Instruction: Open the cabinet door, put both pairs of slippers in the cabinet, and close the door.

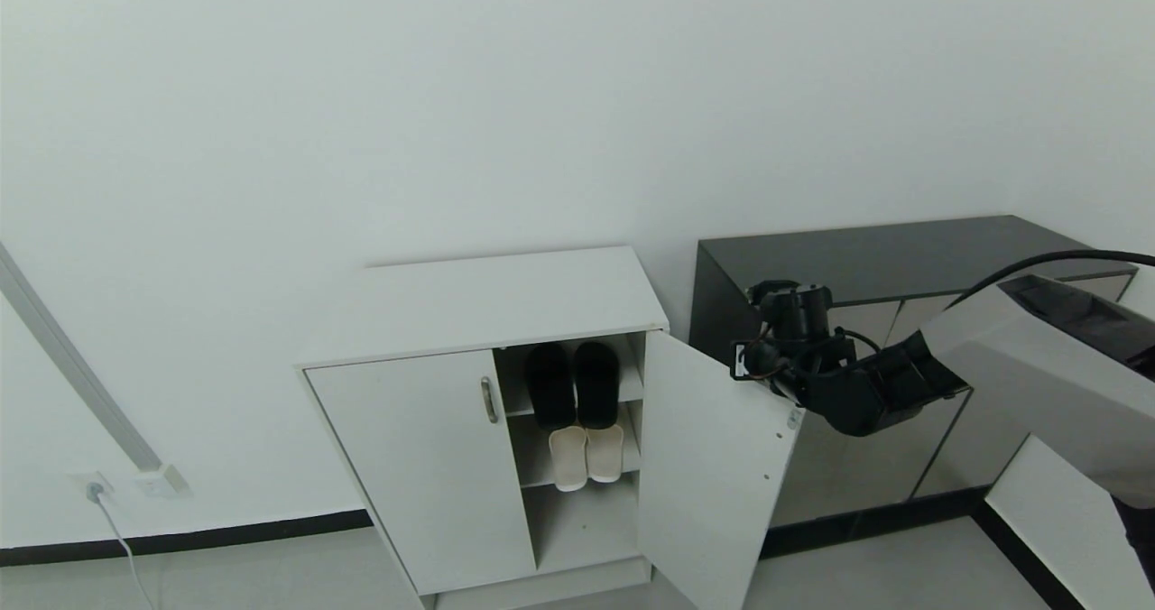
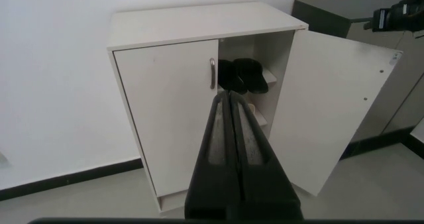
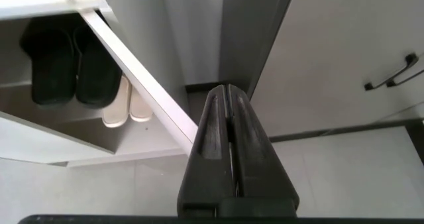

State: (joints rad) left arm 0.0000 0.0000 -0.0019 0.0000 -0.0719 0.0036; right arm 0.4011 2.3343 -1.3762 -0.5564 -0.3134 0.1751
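- Noted a white laminate two-door cabinet (image 1: 505, 299) at 6 o'clock in the head view, with a dark grey low sideboard (image 1: 884, 254) at its 3 o'clock.
- Found the flat white right door (image 1: 713, 466) swung wide toward 4 o'clock. The plain white left door (image 1: 424, 466), with its small metal handle (image 1: 488, 400), was shut.
- Spotted a pair of black rubber slippers (image 1: 573, 384) on the top shelf inside. A pair of cream slippers (image 1: 586, 455) lay at their 6 o'clock on the middle shelf, heels at the shelf's front lip.
- Placed the right gripper (image 1: 747, 357) at the open door's upper outer corner, at 3 o'clock of the black pair. Fingers were pressed flat together, with nothing between them.
- Could not settle whether those fingers touched the door's edge or merely hung just beside it.
- Placed the left gripper (image 2: 230, 101) facing the cabinet front from well apart, also closed tight and empty.
- Judged opening and stowing done, with closing the door as the step in hand.
- Reckoned the next move called for a push on the door's outer face, from 3 o'clock toward 9 o'clock along the hinge arc, until flush with the left door.
- Advised keeping the fingertips out of the narrowing gap, and watching that the cream heels did not catch the door.
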